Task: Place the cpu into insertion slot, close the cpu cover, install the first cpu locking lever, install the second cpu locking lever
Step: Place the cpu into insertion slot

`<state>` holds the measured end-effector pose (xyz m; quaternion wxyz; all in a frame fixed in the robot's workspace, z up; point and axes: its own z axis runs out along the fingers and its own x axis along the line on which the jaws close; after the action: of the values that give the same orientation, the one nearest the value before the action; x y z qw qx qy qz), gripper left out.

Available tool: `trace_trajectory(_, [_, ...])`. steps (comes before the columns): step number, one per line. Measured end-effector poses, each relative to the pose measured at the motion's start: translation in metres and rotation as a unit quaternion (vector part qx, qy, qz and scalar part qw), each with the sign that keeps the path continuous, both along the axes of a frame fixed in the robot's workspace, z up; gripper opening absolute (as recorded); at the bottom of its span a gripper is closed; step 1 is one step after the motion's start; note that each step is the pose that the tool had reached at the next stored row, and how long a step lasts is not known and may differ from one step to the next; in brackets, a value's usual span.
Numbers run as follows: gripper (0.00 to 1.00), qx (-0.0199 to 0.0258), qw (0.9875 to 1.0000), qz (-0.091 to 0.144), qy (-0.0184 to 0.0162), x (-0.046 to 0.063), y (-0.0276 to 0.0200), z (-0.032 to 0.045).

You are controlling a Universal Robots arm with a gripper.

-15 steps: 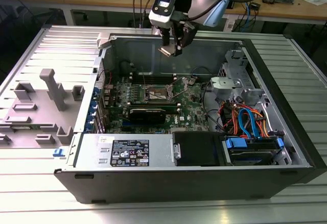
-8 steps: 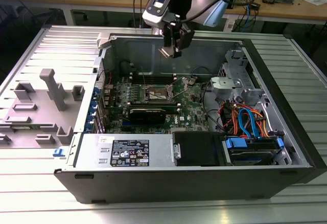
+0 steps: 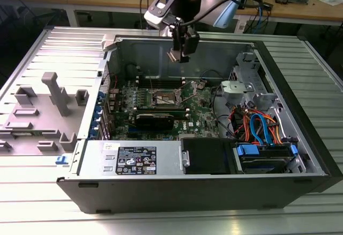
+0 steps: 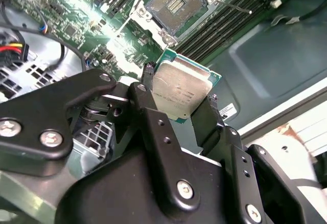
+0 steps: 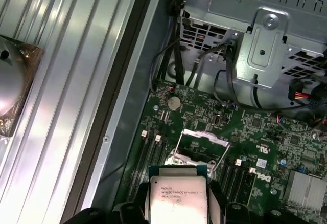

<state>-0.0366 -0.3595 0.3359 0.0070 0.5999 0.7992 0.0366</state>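
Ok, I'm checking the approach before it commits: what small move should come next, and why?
Probably lower the gripper toward the slot, keeping the cpu level. The gripper is shut on the cpu and hangs well above the board in the exterior view, and the slot lies open and empty, pins showing.

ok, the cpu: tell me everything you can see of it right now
The cpu is a small flat square chip: dull silver-grey metal top with faint print, a thin green edge showing round it. The gripper is shut on it, black fingers clamping two opposite edges. It hangs in the air over the open computer case, above the green motherboard, clear of the insertion slot and not yet seated; nothing but the fingers touches it.
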Motion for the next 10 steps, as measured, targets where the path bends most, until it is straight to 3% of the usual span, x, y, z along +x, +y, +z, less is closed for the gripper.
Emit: trace_trajectory(10, [0.54,0.0001,0.9999,-0.014,0.0001,-0.0054,0.0000,-0.0008])
